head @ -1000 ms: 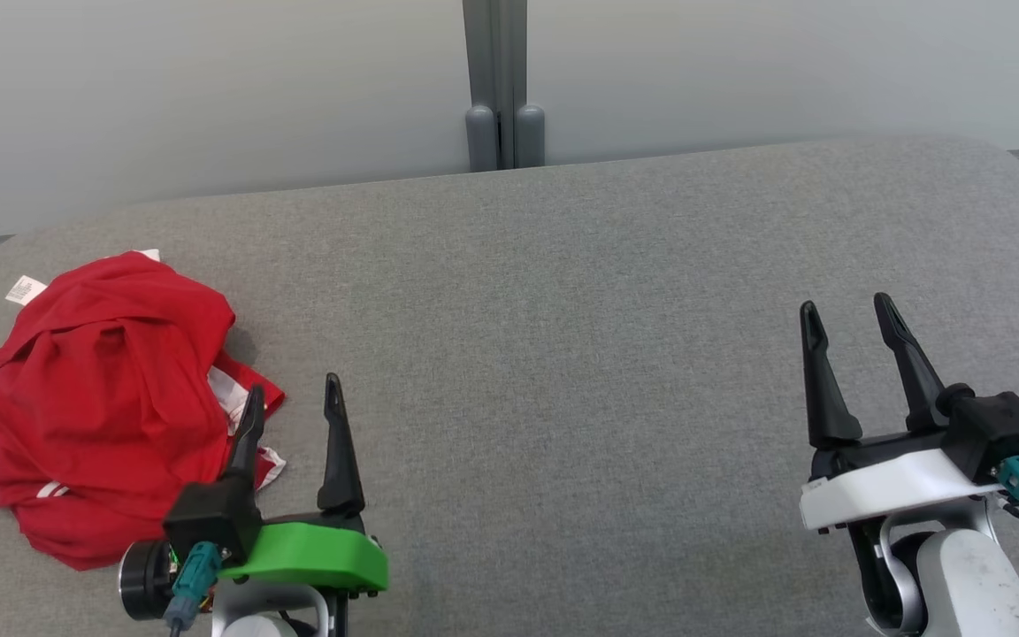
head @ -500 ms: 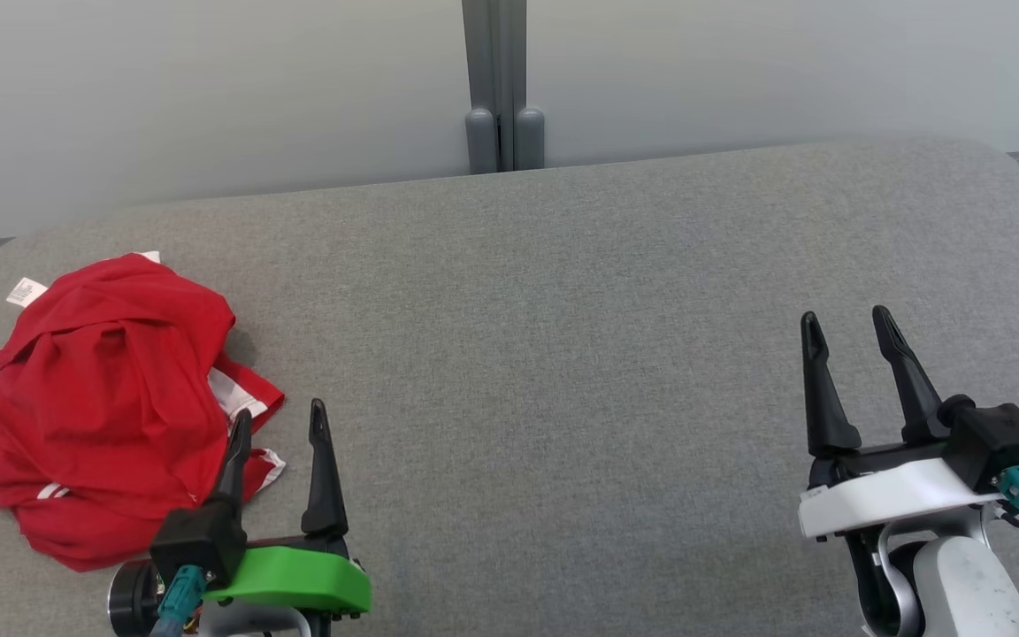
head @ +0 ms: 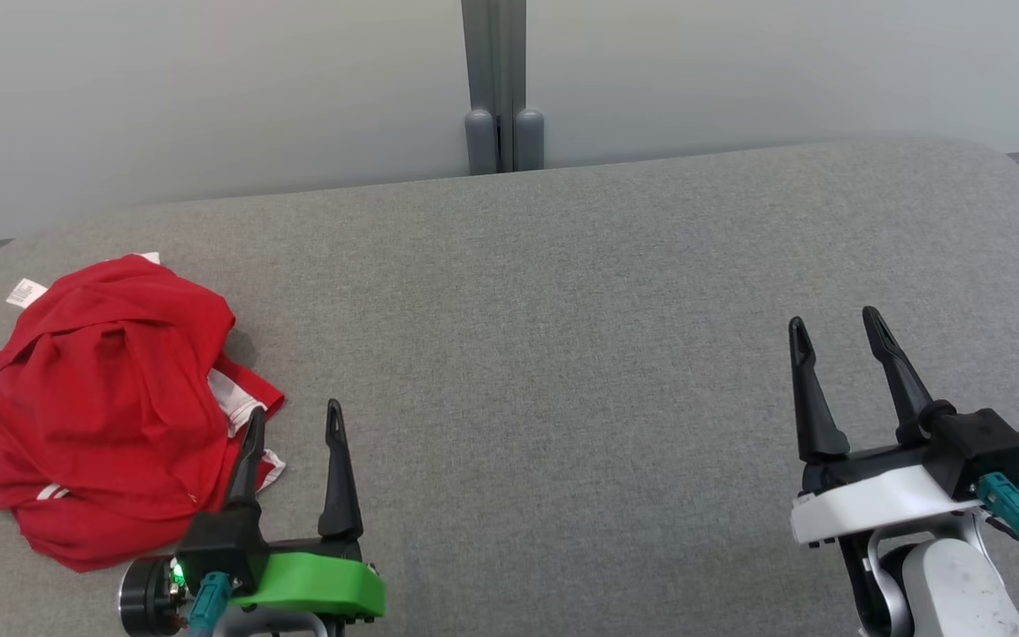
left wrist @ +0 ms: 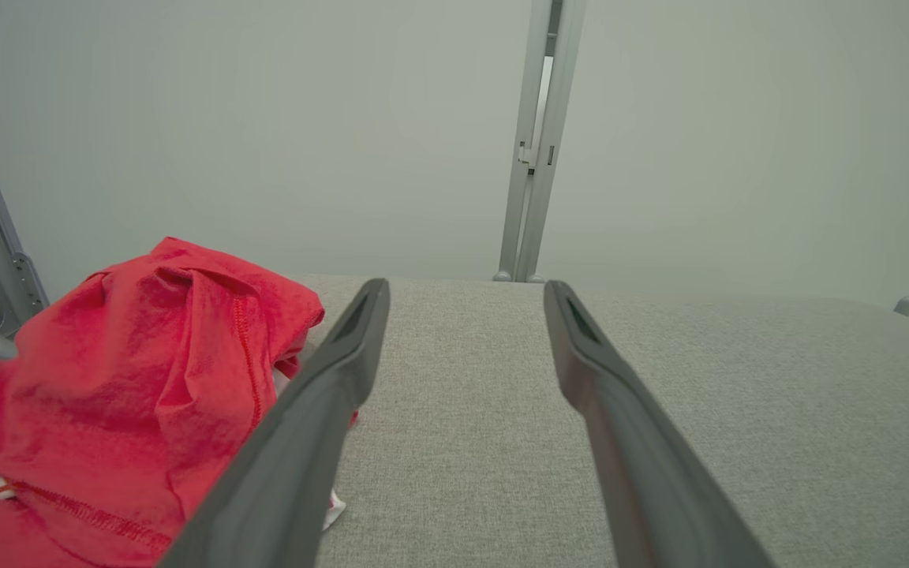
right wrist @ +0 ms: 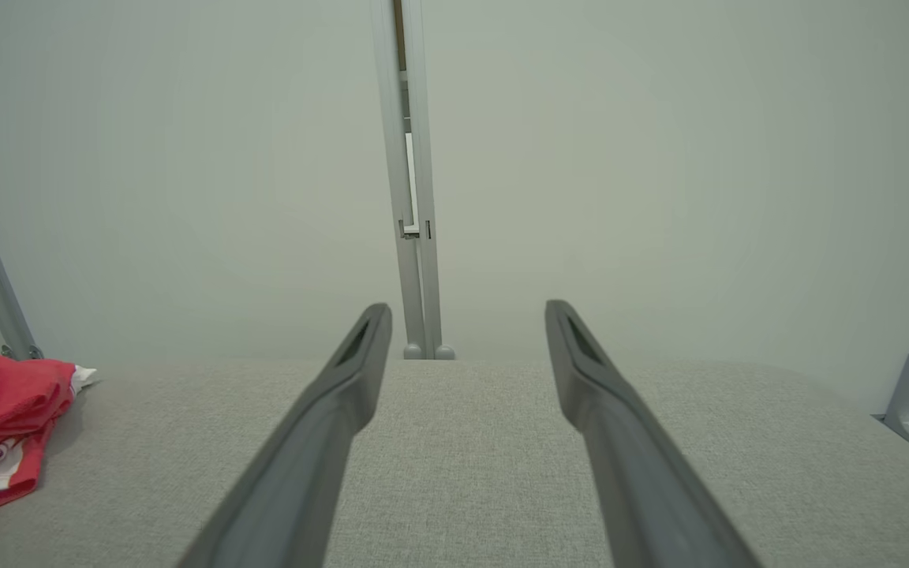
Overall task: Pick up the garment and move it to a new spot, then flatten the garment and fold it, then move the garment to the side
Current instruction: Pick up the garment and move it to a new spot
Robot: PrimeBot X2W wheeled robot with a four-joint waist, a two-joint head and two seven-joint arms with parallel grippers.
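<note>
We see a grey padded surface (head: 563,310) spreading under and ahead of both pairs of jaws, with a pale wall (head: 209,97) beyond their tips. The red garment (head: 103,398) lies crumpled in a heap just outside our left gripper's (head: 295,411) outer finger. Its hem is right by that finger, though we cannot tell if they touch. From the left wrist the heap (left wrist: 131,379) sits beside that finger, none of it between the jaws. A grey post (head: 498,84) stands far ahead, between the two grippers. Our left jaws are spread wide and hold nothing. Our right gripper (head: 832,318), well apart from the garment, is equally wide and empty. A white label (head: 25,291) pokes from the heap's far edge.
</note>
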